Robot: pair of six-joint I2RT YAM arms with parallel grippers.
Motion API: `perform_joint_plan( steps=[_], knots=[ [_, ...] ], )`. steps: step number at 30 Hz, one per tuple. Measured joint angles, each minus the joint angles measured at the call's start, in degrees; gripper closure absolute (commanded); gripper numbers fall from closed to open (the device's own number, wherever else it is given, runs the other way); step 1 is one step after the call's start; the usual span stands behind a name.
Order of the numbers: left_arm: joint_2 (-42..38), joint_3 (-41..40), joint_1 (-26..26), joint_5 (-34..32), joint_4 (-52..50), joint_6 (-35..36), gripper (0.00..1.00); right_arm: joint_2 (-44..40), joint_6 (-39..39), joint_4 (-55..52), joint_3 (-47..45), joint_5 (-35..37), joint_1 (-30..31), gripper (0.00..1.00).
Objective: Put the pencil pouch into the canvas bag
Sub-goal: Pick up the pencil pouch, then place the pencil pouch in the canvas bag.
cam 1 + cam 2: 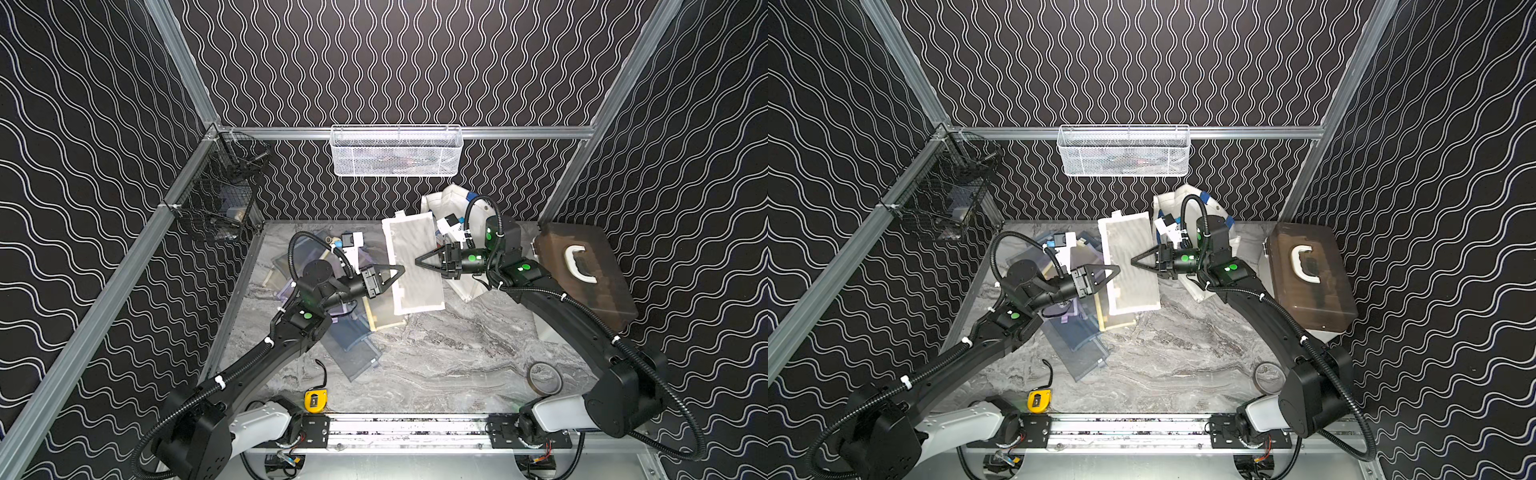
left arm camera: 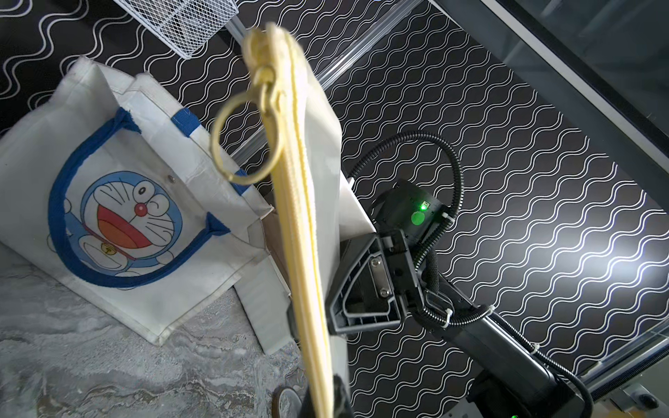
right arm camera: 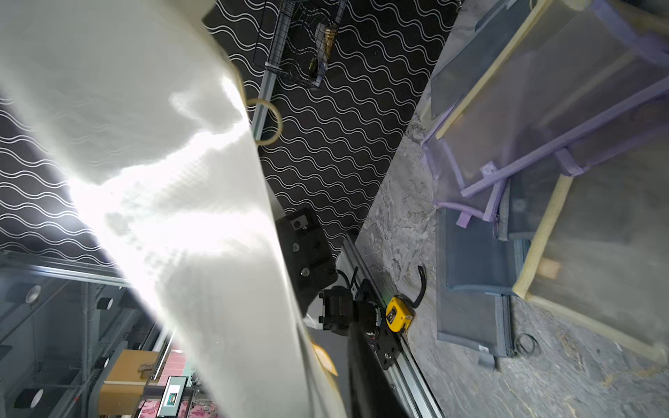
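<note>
Above the surface (image 1: 457, 353), just left of the canvas bag (image 1: 451, 201), the pencil pouch (image 1: 409, 245) hung in the air. The jaws of the left gripper (image 1: 402, 269) were clamped on its zipper edge. The right gripper (image 1: 417, 261) reached over the opposite side, but I could not tell whether its jaws pinched it.

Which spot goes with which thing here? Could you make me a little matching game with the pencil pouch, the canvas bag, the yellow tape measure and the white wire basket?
Things:
1. pencil pouch
2. canvas bag
3. yellow tape measure
4. white wire-mesh basket

Places:
A. hung high on the back wall
B. lying on the table near its front edge
C. held up above the table
D. resting on the table at its far end, by the back wall

Pairs: 1-C, 2-D, 3-B, 4-A.
</note>
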Motion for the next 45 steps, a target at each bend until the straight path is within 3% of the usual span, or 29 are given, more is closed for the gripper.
perform_joint_plan(
  steps=[1,5,8,11,19,26,32,40,45],
  knots=[
    [-0.02,0.00,0.00,-0.09,-0.24,0.02,0.97,0.00,-0.20,-0.17,0.50,0.00,0.17,1.00],
    [-0.94,0.42,0.00,-1.07,-3.91,1.42,0.46,0.00,-5.01,-6.69,4.76,1.84,-0.02,1.00],
    [-2.19,1.18,-0.04,-4.83,-10.36,4.13,0.16,1.66,-13.33,-18.12,14.51,9.01,-1.09,1.00],
    [-2.99,2.12,0.00,-10.49,-19.26,7.41,0.03,5.70,-21.46,-29.79,25.59,17.51,-3.17,1.00],
    [-4.35,4.13,0.20,-20.55,-36.70,14.58,0.01,18.95,-34.56,-50.64,50.97,44.81,-7.74,1.00],
    [-4.66,3.50,0.28,-22.67,-39.60,15.56,0.01,25.07,-40.96,-52.54,56.24,60.37,-8.46,1.00],
    [-4.42,3.39,0.37,-22.62,-40.02,15.61,0.02,29.51,-45.46,-52.43,58.01,66.47,-8.83,1.00],
    [-2.62,3.34,0.96,-21.75,-40.85,15.63,0.03,33.20,-46.71,-51.28,64.70,67.80,-9.84,1.00],
    [-1.11,2.60,1.03,-21.35,-40.70,15.61,0.04,31.89,-46.86,-48.76,59.95,67.41,-9.75,1.00]
  ],
)
